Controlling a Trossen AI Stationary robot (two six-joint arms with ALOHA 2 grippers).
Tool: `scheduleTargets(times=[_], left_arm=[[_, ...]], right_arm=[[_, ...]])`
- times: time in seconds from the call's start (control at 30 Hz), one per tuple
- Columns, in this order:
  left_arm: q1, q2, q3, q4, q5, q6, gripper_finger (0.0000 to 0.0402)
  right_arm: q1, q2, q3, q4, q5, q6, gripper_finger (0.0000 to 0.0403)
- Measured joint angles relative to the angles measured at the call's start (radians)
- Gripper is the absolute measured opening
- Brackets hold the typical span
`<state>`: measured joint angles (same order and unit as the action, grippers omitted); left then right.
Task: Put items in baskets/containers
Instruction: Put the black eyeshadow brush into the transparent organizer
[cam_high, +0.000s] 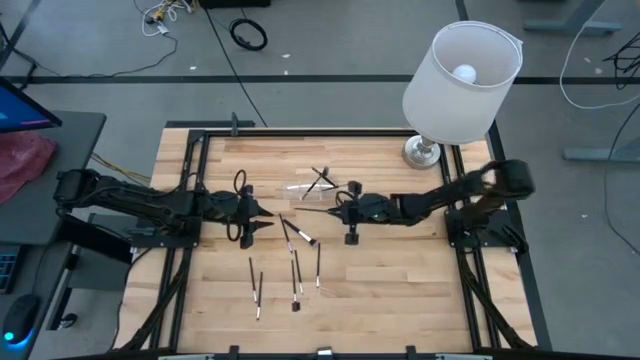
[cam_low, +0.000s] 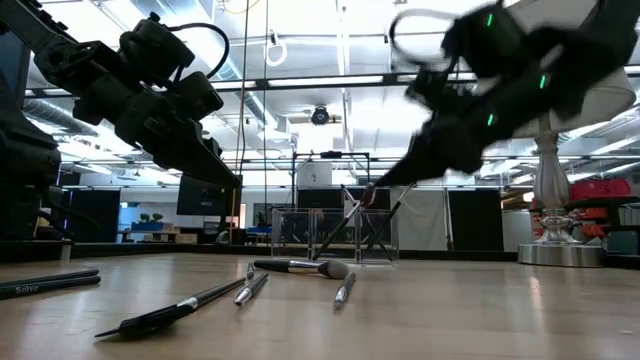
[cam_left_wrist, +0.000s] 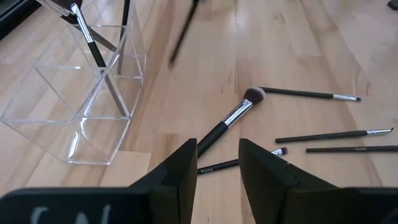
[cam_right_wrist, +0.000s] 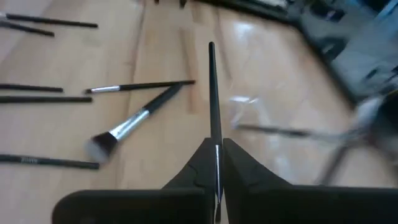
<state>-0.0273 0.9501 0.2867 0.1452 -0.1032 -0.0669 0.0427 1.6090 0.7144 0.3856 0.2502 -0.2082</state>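
- The right gripper (cam_right_wrist: 214, 163) is clenched on a thin dark-handled makeup brush (cam_right_wrist: 212, 93), which sticks straight out ahead of its fingertips, long axis in line with the gripper.
- Just beside that brush lies the clear, see-through plastic compartment container (cam_high: 300, 189), so the right arm is the one placed to deliver.
- The container sits past the gripper, toward the left arm and slightly farther up the light wooden table (cam_high: 400, 280); it seems to hold two or three brushes already, though blur makes that unsure.
- The left gripper (cam_left_wrist: 214, 163) hovers, fingers parted and empty, above a fluffy-tipped silver-ferruled brush (cam_left_wrist: 231, 118).
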Motion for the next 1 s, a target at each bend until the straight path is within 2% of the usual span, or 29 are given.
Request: scheduleTargets(times=[0.1, 0.2, 0.3, 0.43, 0.73, 1.0], left_arm=[[0.0, 0.0, 0.0, 0.0, 0.0, 0.0, 0.0122], [0.0, 0.0, 0.0, 0.0, -0.001, 0.001, 0.0122], [0.001, 0.0, 0.0, 0.0, -0.008, 0.001, 0.0122], [0.001, 0.0, 0.0, 0.0, -0.008, 0.002, 0.0122], [0.002, 0.0, 0.0, 0.0, -0.008, 0.003, 0.0122], [0.002, 0.0, 0.0, 0.004, -0.008, 0.003, 0.0122]], right_arm=[[0.004, -0.098, 0.093, -0.3, 0.116, -0.088, 0.0006], [-0.001, -0.126, 0.234, -0.596, 0.219, -0.129, 0.0006], [-0.013, -0.122, 0.376, -0.855, 0.242, -0.183, 0.0005], [-0.025, -0.105, 0.482, -1.057, 0.237, -0.261, 0.0005], [-0.038, -0.067, 0.514, -1.153, 0.204, -0.492, 0.0005], [-0.066, 0.005, 0.514, -1.076, 0.233, -0.803, 0.0005]])
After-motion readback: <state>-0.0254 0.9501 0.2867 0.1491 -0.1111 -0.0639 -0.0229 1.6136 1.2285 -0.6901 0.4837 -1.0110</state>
